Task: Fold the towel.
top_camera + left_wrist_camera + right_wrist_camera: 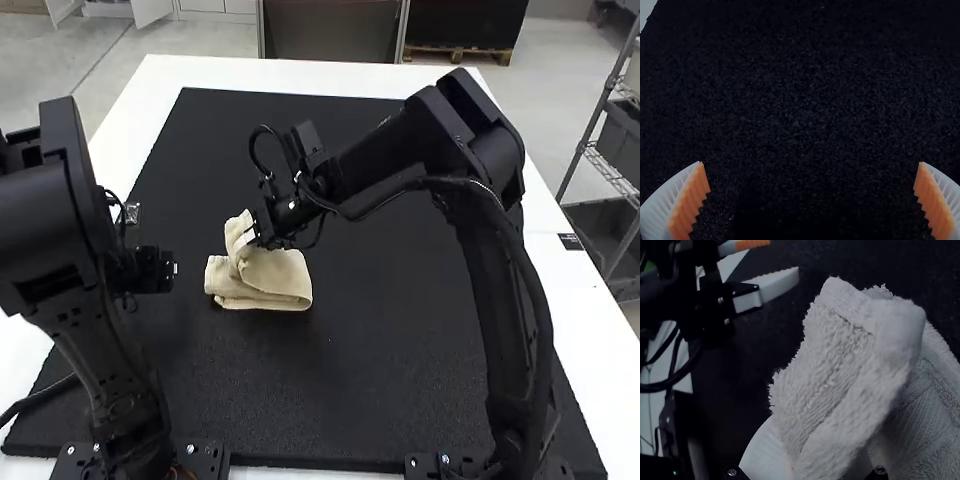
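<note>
"Left claw (157,270) first, since it's on the near side. Holding anything?"

"Nothing. It hangs above the black mat (380,350), to the left of the towel (272,278) and apart from it. In the left wrist view the fingers are spread wide, orange pads (935,205) facing each other across a gap."

"And the arms?"

"The left arm (55,220) climbs steeply from its base, bends high up, and carries its claw low. The right arm (490,290) rises to a high elbow, then slants down across the middle—all the way to the towel."

"So the right claw (250,236) has it?"

"Yes, pinched on a raised flap at the towel's left part. The right wrist view has one white finger (764,452) against that flap."

"How does the towel look?"

"Cream, with a fuzzy, looped pile. It sits on the mat, left of centre, its lower part folded into stacked layers—the flap stands up from them, thick and rounded along its top edge."

"Farther back?"

"Bare mat, then the white table (300,72) along its far edge."
</note>
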